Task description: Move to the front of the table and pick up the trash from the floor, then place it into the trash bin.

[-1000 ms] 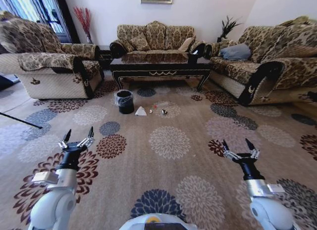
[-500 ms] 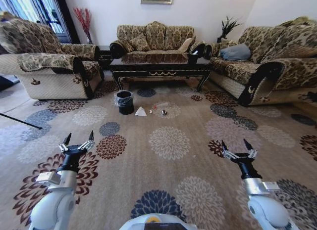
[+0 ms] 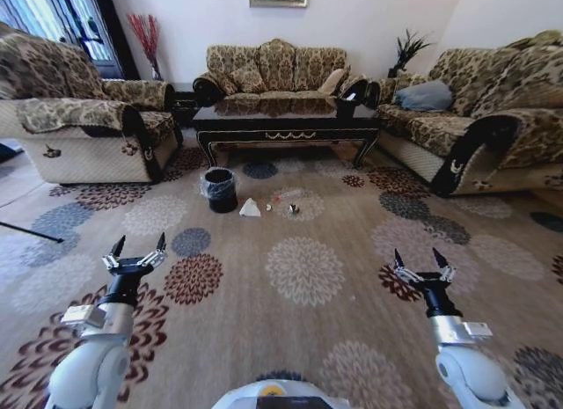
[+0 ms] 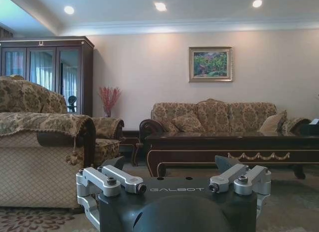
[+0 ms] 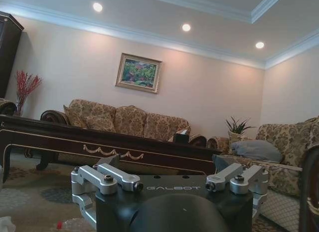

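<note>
So the trash (image 3: 280,201) is all on the carpet, none of it picked up yet. There's a crumpled white tissue (image 3: 250,208) lying just beside the trash bin (image 3: 220,188), then a clear bottle with a red cap (image 3: 286,195) a bit further along, plus a small dark shiny wrapper (image 3: 294,208) near that. There may be a tiny scrap in between, but it's too small to tell. The whole little cluster sits in front of the table (image 3: 287,124), between the table's front edge and the robot, on the patterned carpet (image 3: 303,268).

The bin is upright with its grey bag ruffled over the rim. Nothing can be seen inside it from this angle, so nothing looks binned.

The robot looks to be in the drive-up part of the job. It's facing the table pretty squarely, but the litter is well apart from both arms, so the approach isn't finished. Picking and dropping are all left to do, probably one piece at a time.

The left gripper (image 3: 135,254) hovers low on the robot's left with fingers spread wide and nothing between them. The right gripper (image 3: 422,266) hovers on the right, also wide open and empty. Both point forward over bare carpet. In the wrist views the table's gold-trimmed front edge shows straight ahead, with the back sofa (image 3: 275,70) behind it.
</note>
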You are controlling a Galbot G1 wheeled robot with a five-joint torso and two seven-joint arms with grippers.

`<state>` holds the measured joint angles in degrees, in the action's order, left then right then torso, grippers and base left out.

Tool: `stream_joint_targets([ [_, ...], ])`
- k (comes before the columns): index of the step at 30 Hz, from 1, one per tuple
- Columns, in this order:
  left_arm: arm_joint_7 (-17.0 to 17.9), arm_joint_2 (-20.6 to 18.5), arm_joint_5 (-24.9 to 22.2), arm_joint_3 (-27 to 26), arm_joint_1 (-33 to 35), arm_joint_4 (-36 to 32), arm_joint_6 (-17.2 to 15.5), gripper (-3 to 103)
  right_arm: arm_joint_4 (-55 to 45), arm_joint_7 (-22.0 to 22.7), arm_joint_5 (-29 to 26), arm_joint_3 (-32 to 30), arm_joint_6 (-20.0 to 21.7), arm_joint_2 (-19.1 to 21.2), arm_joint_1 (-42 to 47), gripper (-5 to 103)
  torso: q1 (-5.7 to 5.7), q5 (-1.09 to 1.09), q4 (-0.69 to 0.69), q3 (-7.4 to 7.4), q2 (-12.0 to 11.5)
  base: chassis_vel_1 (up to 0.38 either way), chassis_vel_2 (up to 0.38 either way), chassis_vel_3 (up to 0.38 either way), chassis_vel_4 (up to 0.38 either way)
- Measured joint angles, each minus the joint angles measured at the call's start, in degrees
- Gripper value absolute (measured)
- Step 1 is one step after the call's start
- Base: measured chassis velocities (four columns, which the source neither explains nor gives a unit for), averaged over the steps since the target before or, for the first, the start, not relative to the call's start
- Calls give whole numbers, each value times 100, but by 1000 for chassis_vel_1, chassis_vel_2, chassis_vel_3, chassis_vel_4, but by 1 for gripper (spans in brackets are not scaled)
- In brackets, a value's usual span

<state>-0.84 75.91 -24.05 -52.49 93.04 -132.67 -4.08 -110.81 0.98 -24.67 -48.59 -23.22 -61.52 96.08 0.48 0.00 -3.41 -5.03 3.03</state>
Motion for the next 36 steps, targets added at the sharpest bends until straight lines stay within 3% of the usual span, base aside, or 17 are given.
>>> stream_joint_targets([
  [36, -11, -45, 22, -4, -42, 161, 56, 100, 404, -53, 7, 131, -65, 16, -311, 100, 1, -2, 0, -6, 10, -319, 326, 324, -326],
])
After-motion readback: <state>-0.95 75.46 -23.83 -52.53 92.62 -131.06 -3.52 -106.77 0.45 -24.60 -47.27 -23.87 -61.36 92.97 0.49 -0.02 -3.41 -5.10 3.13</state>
